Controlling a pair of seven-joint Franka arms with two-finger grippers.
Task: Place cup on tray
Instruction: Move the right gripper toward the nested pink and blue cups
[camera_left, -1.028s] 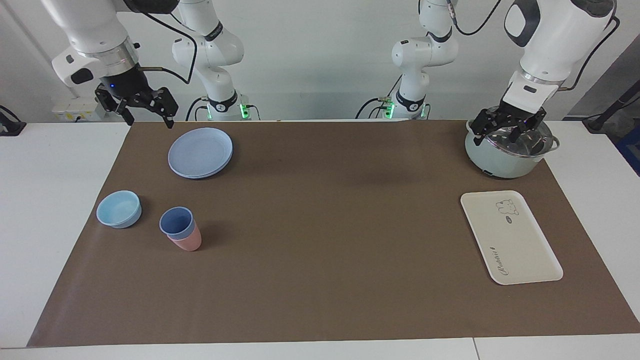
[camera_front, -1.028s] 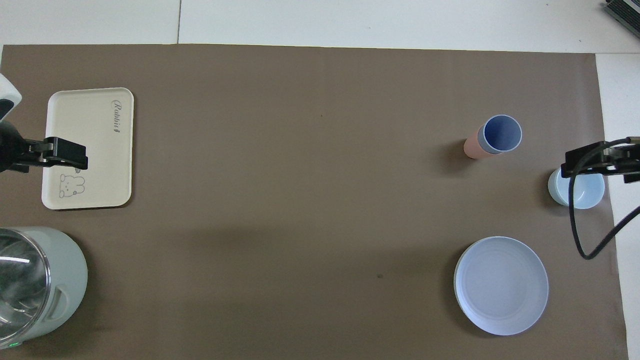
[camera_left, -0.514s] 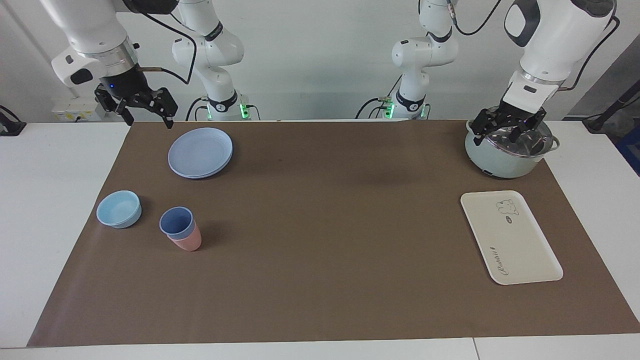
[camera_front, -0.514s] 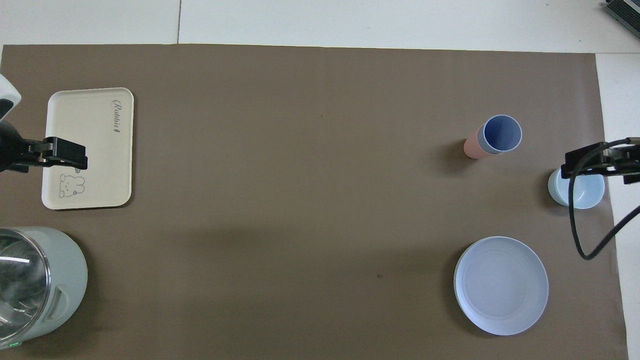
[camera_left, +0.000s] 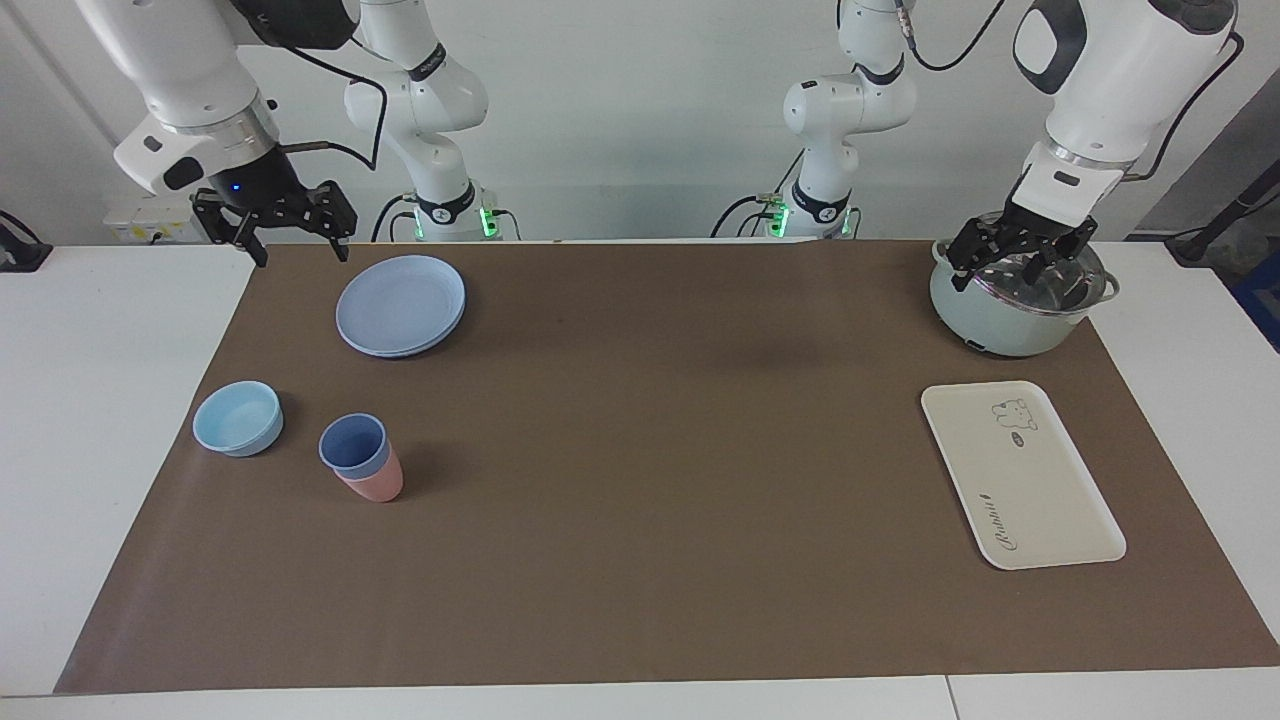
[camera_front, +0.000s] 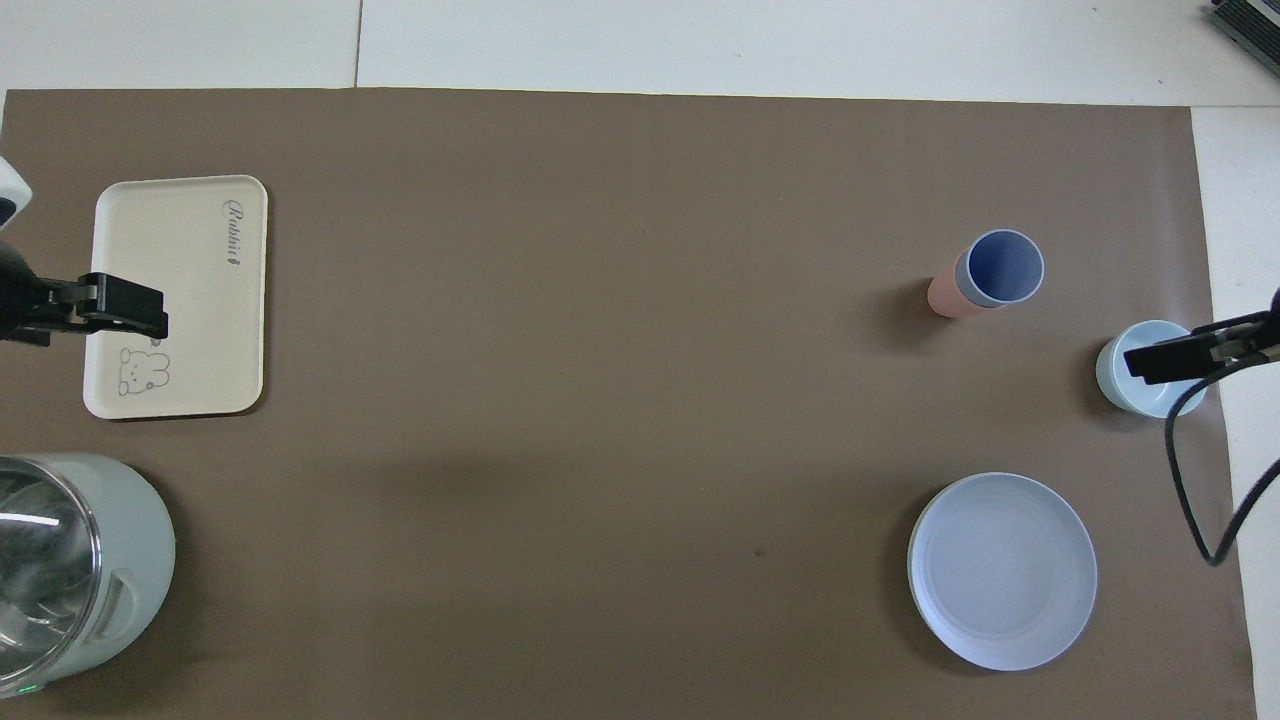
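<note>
Two white Franka arms, glossy rounded shells joined by black bands at joints. Silver metal ring seen at each wrist. Black two-finger grippers fitted: right gripper (camera_left: 293, 232), left gripper (camera_left: 1025, 262), linkages exposed. Black cables looped from upper links to wrists. Small blue light noted on right wrist housing; green lights lit at both bases. Dark oval panel marked on left forearm.

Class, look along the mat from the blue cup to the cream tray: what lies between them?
Nothing: between the cup, nested in a pink tumbler, and the tray lies only bare brown mat, clearest in the overhead view.
</note>
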